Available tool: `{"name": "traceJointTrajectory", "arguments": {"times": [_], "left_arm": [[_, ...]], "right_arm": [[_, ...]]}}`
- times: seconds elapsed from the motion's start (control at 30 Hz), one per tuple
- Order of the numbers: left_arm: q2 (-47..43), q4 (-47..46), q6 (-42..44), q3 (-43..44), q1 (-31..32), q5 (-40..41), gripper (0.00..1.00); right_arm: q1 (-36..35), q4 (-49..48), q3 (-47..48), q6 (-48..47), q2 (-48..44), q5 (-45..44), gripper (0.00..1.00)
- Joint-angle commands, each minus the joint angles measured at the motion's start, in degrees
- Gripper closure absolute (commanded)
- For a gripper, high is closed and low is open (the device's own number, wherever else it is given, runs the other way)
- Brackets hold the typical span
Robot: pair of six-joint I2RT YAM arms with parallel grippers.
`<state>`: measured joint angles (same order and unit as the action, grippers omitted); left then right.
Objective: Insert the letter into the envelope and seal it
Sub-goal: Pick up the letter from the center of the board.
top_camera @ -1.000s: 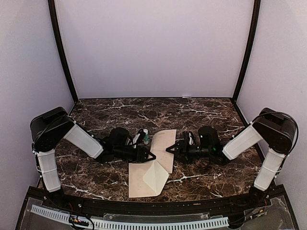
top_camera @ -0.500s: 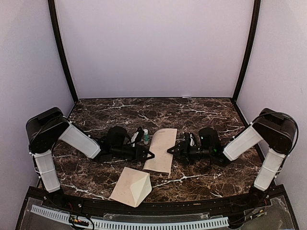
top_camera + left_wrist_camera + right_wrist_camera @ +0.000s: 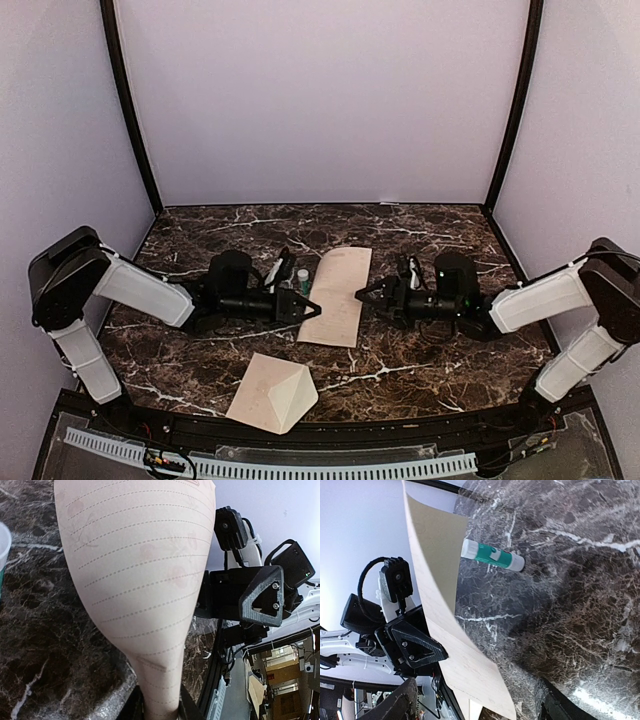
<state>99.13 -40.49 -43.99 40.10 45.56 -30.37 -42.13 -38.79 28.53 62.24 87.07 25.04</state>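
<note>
My left gripper (image 3: 308, 309) is closed narrow on the near-left edge of the letter (image 3: 338, 290). In the left wrist view the sheet is pinched at the very bottom and balloons upward from there. My right gripper (image 3: 365, 293) stands wide with nothing clamped, just beside the letter's right edge. So the sheet hangs from 1 small pinch only. I judge the main risk is that it slips, creases at the pinch, or flops over if I swing the arm quickly. The envelope (image 3: 272, 392) lies flat, well apart from the letter and close to the table's (image 3: 420, 240) near edge. A careless push while feeding the sheet in could send it over that edge. The glue stick (image 3: 492, 555) stands just beside the left gripper and could be knocked rolling. Several things I cannot make out. I can't tell whether the envelope's flap is open or its mouth reachable, or how much of the letter's far end rests on the marble. Nor can I tell whether the right fingers touch the paper. The left fingertips are cut off at the frame's bottom.
</note>
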Motion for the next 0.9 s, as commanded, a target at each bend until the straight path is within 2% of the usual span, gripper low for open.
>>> {"name": "traceJointTrajectory", "arguments": {"times": [0.0,0.23,0.47,0.5,0.63,0.77,0.8,0.87], "left_arm": [[-6.7,0.4,1.2,-1.2,0.5,-2.7,0.79],[-12.7,3.5,1.5,-0.8,1.7,-4.1,0.79],[-14.8,9.1,3.9,1.7,3.0,-4.2,0.78],[-14.8,9.3,3.9,1.9,3.1,-4.1,0.78],[-15.0,10.2,3.8,2.0,3.4,-3.7,0.78],[-15.8,10.3,3.5,1.8,3.5,-3.1,0.75],[-16.0,10.3,3.4,1.7,3.5,-2.9,0.75],[-16.2,10.4,3.2,1.7,3.6,-2.3,0.75]], "right_arm": [[0.3,3.9,2.1,-9.2,-4.7,2.2,0.19],[-0.8,6.5,5.4,-14.8,-7.8,6.5,0.17],[-3.2,1.7,7.4,-13.6,-7.1,9.3,0.30],[-3.3,-0.1,7.1,-12.8,-7.0,9.2,0.33],[-3.5,-6.0,5.4,-9.9,-6.9,9.5,0.59],[-3.8,-5.6,5.4,-9.7,-6.5,9.0,0.82],[-3.8,-5.3,5.5,-9.8,-6.5,8.9,0.87],[-3.9,-5.4,5.2,-10.0,-6.5,8.6,0.90]]}}
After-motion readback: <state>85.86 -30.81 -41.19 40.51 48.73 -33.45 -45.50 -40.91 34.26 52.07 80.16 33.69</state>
